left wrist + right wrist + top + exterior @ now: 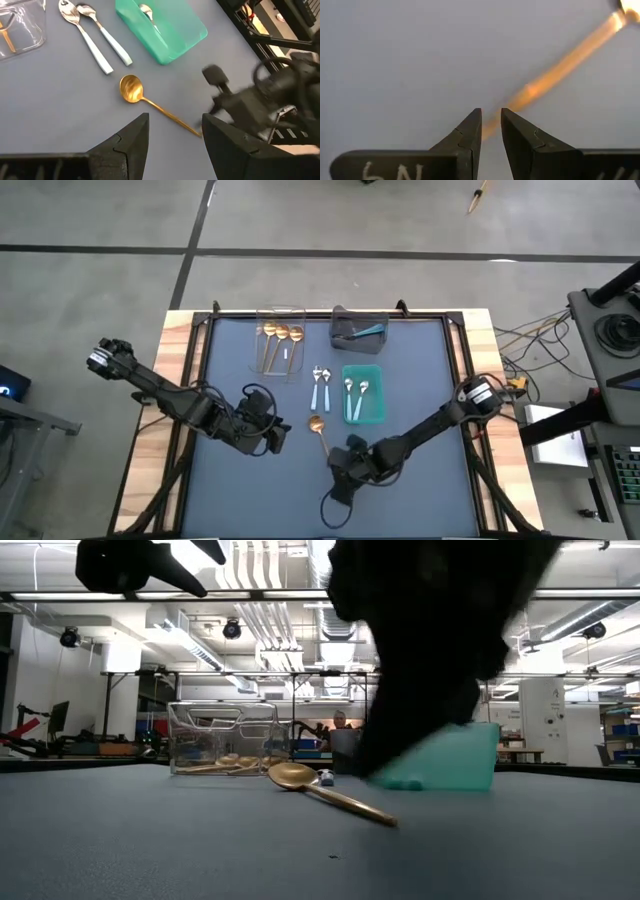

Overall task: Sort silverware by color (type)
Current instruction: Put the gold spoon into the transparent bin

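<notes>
A gold spoon (319,432) lies flat on the dark mat at centre front, its bowl (131,89) toward the far side and its handle (345,803) running toward the near edge. My right gripper (491,122) hovers just over the handle's free end (520,97), its fingertips a narrow gap apart on either side of it. My left gripper (175,135) hangs open to the left of the spoon (278,438), above the mat, with nothing between its fingers. Two spoons with light-blue handles (320,386) lie on the mat beyond the gold spoon.
At the back stand a clear bin (280,315) holding gold spoons and a grey bin (340,330) holding a teal-handled spoon. A teal bin (378,405) at centre right holds two spoons with light-blue handles. Bare mat stretches along the front and both sides.
</notes>
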Controlling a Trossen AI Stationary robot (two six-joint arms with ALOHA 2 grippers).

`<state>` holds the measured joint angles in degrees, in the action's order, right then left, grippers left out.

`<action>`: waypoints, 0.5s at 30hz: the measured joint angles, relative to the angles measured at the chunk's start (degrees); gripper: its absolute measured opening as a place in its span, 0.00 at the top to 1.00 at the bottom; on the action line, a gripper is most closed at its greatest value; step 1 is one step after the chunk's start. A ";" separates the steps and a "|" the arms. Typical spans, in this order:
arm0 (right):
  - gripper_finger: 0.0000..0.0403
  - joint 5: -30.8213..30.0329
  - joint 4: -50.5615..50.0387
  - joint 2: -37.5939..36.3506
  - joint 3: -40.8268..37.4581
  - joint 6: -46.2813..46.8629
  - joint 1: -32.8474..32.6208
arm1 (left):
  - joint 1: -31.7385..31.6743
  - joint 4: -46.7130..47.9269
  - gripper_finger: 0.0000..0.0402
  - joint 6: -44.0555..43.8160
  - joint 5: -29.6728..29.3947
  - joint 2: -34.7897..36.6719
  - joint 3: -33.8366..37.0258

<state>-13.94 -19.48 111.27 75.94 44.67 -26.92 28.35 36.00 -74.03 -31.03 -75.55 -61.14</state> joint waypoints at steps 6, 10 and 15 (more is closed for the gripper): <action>0.84 -2.81 -3.50 -0.62 2.97 -1.73 0.68 | -0.06 -0.01 0.59 -0.01 0.02 0.00 0.00; 0.84 -3.35 -7.88 -3.24 3.34 -2.31 1.17 | -0.03 -0.03 0.59 -0.19 0.04 0.02 0.00; 0.84 -4.09 -15.59 -8.01 3.37 -2.16 3.18 | -0.03 -0.36 0.59 -1.78 0.07 0.02 0.00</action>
<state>-18.03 -35.07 103.26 79.31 42.51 -23.73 28.32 35.64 -75.81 -30.96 -75.53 -61.14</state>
